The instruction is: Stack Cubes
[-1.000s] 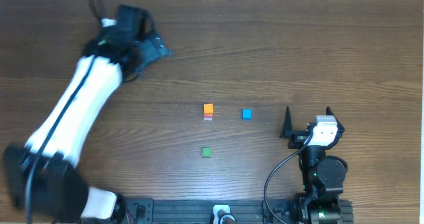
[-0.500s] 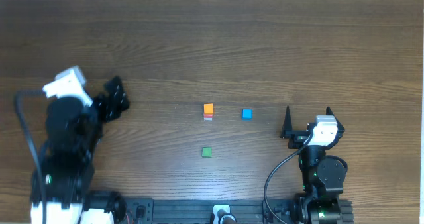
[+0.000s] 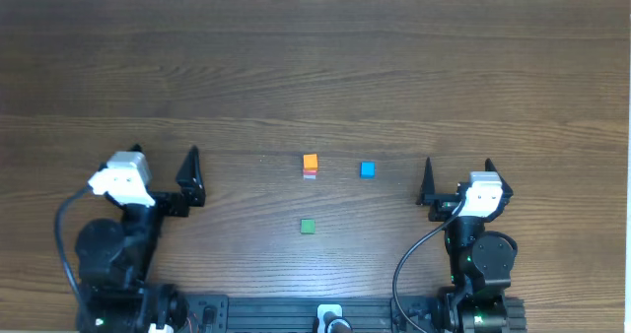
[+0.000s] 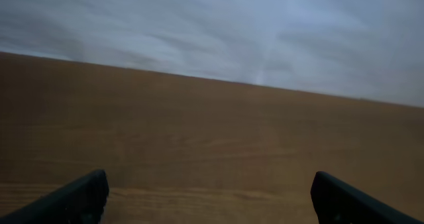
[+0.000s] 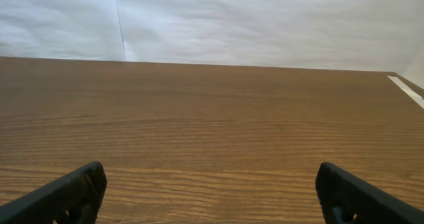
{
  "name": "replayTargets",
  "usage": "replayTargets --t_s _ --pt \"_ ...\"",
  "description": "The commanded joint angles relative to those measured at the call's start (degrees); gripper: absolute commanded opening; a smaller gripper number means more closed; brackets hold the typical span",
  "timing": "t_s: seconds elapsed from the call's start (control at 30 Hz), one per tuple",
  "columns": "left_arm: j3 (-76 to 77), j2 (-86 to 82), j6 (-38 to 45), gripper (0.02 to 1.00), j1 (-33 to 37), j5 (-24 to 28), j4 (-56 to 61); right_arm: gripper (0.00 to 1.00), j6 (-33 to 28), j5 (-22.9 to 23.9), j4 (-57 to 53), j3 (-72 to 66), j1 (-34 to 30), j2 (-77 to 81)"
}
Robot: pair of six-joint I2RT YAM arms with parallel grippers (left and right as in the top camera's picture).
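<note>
An orange cube (image 3: pixel 311 162) sits on top of a pink one (image 3: pixel 311 175) near the table's middle. A blue cube (image 3: pixel 368 169) lies just right of that stack, and a green cube (image 3: pixel 308 227) lies nearer the front. My left gripper (image 3: pixel 163 167) is open at the front left, far from the cubes, its dark fingertips (image 4: pixel 79 197) wide apart over bare wood. My right gripper (image 3: pixel 458 176) is open at the front right, its fingertips (image 5: pixel 73 191) spread with nothing between them.
The brown wooden table (image 3: pixel 394 67) stretches wide behind the cubes. A white wall (image 5: pixel 265 25) stands beyond its far edge. Both arm bases sit along the front edge.
The left arm has pulled back from the far left of the table to the front left near its base. The cubes and the right arm have not moved.
</note>
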Motion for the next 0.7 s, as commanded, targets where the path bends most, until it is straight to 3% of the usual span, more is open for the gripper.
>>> replayTargets --t_s 0.03,0.7 --pt "-6.6 -5.4 4.1 0.991 0.5 5.1 3.0 0.991 -0.2 -0.5 -0.1 -0.4 0.3 -0.4" --pt "-17.0 -12.6 4.2 0.998 0.6 6.3 9.5 0.993 -0.2 -0.5 -0.1 -0.4 0.3 -0.4"
